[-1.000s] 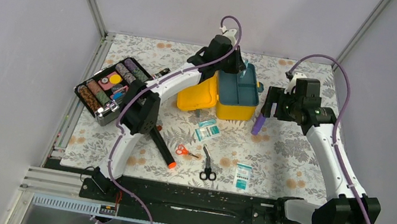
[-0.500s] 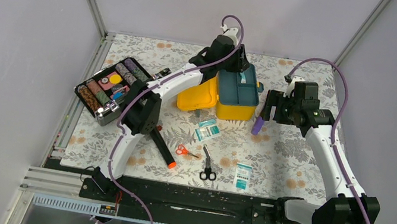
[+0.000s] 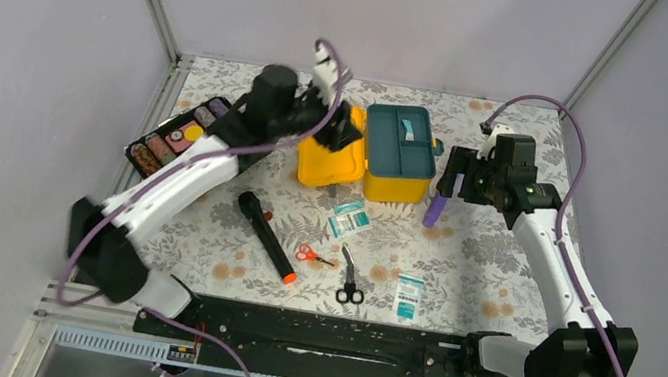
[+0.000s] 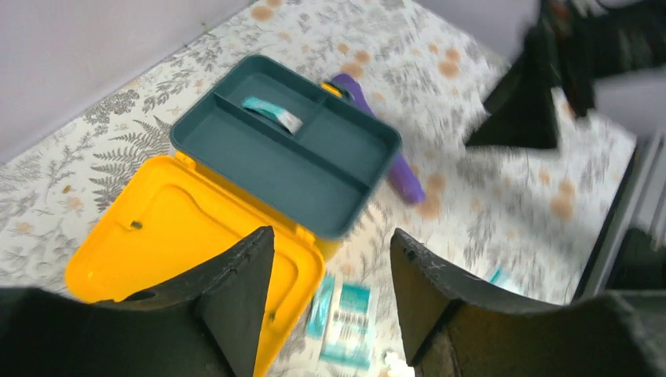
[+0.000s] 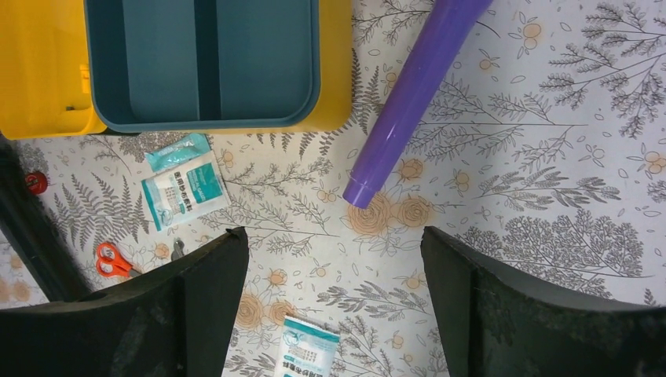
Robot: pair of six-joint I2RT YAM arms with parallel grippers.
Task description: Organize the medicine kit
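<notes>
The medicine kit (image 3: 389, 189) stood toward the far middle of the floral table (image 3: 500, 265). Its yellow lid (image 3: 326, 165) was thrown back flat on the kit's left, so the teal insert tray (image 4: 259, 153) lay fully exposed for loading. One small teal-and-white packet (image 4: 272, 114) sat in a far compartment of the insert. The other compartments looked bare, so I judged the sorting barely begun. The left gripper (image 4: 330, 237) hung above the kit's lid, fingers parted with nothing between them, a stance that suited an arm free to fetch rather than one carrying. The right gripper (image 5: 331, 236) hovered just right of the kit, its fingers spread wide and empty. Below it a purple tube (image 5: 408, 94) lay slanted on the table, its upper end beside the kit's right wall. That wide spread probably served to straddle the tube's round body, which could roll if nudged from one side. Near the kit's front wall lay a pair of packets (image 5: 184, 188). Farther in front were red scissors (image 3: 307, 253), black scissors (image 3: 349, 280), another packet (image 3: 408, 296) and a black torch-like stick with an orange tip (image 3: 268, 237), all loose and apart, seemingly within reach of either gripper. A black tray of coloured rolls (image 3: 133, 154) sat well to the kit's left and seemed no part of the job.
</notes>
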